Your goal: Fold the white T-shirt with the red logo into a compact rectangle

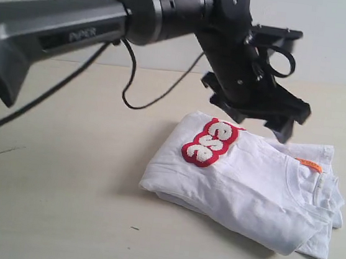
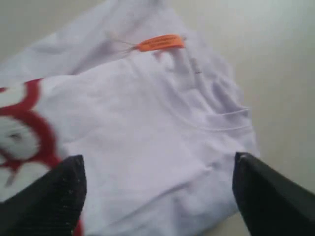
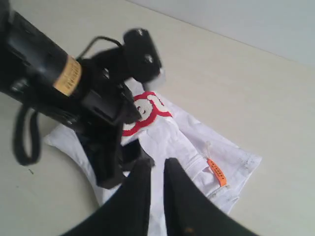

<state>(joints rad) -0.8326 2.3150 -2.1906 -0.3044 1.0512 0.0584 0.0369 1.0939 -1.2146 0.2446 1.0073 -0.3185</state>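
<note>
White T-shirt (image 1: pixel 248 182): you have it folded into a rough rectangle, lying on the surface (image 1: pixel 58 204).
Red logo (image 1: pixel 209 143): on the shirt's top layer.
Your left gripper (image 2: pixel 157 164): well above the shirt, jaws apart, empty.
Your right gripper (image 3: pixel 157 169): well off the shirt, fingers nearly together, empty.

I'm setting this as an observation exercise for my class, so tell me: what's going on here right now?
A two-armed robot is folding a white T-shirt on a table. The shirt lies as a fairly compact folded bundle, red logo on top, orange tag by the collar. The left gripper hovers over it, jaws open, holding nothing. The right gripper is clear of the shirt, closed and empty.
</note>
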